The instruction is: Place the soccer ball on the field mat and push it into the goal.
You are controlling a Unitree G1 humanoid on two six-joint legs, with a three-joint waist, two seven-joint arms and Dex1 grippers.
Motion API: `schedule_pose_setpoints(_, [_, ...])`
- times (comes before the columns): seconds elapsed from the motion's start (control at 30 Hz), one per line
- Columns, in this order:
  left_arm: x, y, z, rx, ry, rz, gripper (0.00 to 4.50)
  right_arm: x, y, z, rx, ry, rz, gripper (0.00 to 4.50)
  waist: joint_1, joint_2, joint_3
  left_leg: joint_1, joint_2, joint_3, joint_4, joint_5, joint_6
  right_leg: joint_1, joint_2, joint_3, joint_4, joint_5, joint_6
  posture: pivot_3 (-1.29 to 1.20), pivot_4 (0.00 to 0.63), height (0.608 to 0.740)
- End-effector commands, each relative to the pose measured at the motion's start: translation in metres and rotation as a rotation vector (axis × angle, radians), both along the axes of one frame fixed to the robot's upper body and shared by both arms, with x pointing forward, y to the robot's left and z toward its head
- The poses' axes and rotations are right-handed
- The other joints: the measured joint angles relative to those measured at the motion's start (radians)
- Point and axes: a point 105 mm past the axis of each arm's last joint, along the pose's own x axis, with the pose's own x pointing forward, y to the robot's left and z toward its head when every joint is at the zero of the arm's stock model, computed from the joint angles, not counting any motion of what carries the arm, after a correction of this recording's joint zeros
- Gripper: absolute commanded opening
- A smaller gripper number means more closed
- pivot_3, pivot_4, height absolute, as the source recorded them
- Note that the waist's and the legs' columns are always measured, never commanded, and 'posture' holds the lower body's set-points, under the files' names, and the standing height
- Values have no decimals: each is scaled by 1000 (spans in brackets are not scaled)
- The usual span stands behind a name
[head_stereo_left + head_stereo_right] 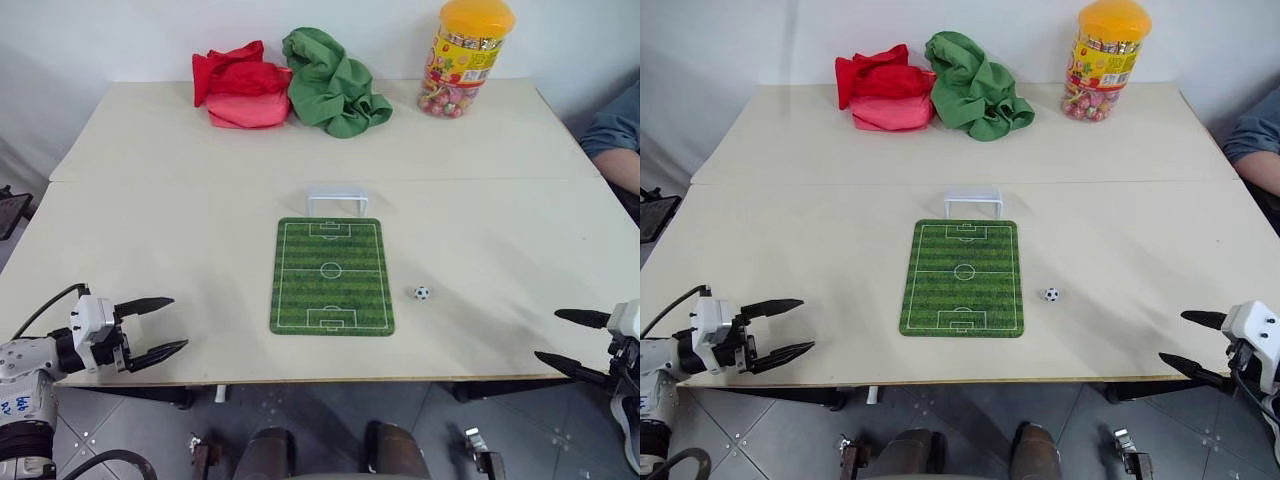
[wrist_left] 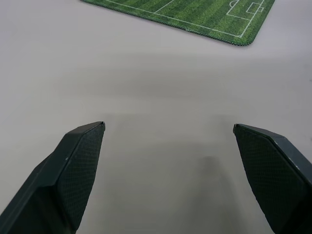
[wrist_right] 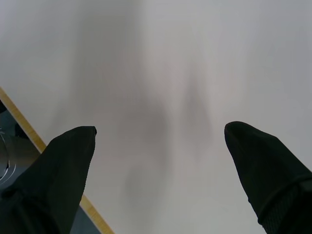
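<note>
Left claw [image 1: 172, 325] at the near left of the desk [image 1: 180, 230], fingers spread wide, empty, pointing inward. Right claw [image 1: 558, 340] at the near right edge, fingers likewise spread wide, empty, pointing inward and tilted slightly down.

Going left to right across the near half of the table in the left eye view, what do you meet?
left gripper, open → field mat → soccer ball, on the bare table beside the mat → right gripper, open.
</note>
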Motion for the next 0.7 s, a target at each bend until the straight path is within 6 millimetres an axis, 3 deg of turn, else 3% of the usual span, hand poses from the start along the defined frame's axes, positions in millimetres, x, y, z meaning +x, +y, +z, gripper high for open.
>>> schedule_pose_setpoints(0.03, [0, 2, 3, -17, -10, 2, 4500, 2, -1, 12, -12, -36, 1, 4466, 0, 0, 0, 0, 0, 0, 0, 0, 0, 0, 0, 0, 0, 0, 0, 0, 150, 740])
schedule_pose_setpoints(0.13, [12, 6, 9, -33, -36, 96, 4500, 8, 2, 18, 15, -49, -11, 4466, 0, 0, 0, 0, 0, 0, 0, 0, 0, 0, 0, 0, 0, 0, 0, 0, 150, 740])
schedule_pose_setpoints(0.33, [18, -6, 23, -84, -61, 66, 4500, 16, 13, 32, 9, -21, -13, 4466, 1, 0, 0, 0, 0, 0, 2, 0, 0, 0, 0, 0, 3, 0, 0, 0, 150, 740])
schedule_pose_setpoints(0.4, [11, -17, 22, -33, -131, -10, 4500, 21, 31, 43, 24, -8, 34, 4466, 1, 0, 0, 0, 0, 0, 3, 0, 0, 0, 0, 1, 3, 0, 0, 0, 150, 740])
schedule_pose_setpoints(0.5, [11, -29, 27, -152, -101, -76, 4500, 31, 70, 59, 12, -22, 160, 4466, -4, 0, 0, 0, 1, 0, 4, 0, 0, 0, 0, 1, 3, 0, 0, 0, 150, 740])
schedule_pose_setpoints(0.7, [2, -51, 25, -182, -129, -248, 4500, 52, 110, 57, -18, 0, 264, 4466, 4, 0, 1, -2, 6, 0, 10, -3, -2, -1, 5, 1, 5, 2, -3, 0, 150, 740])
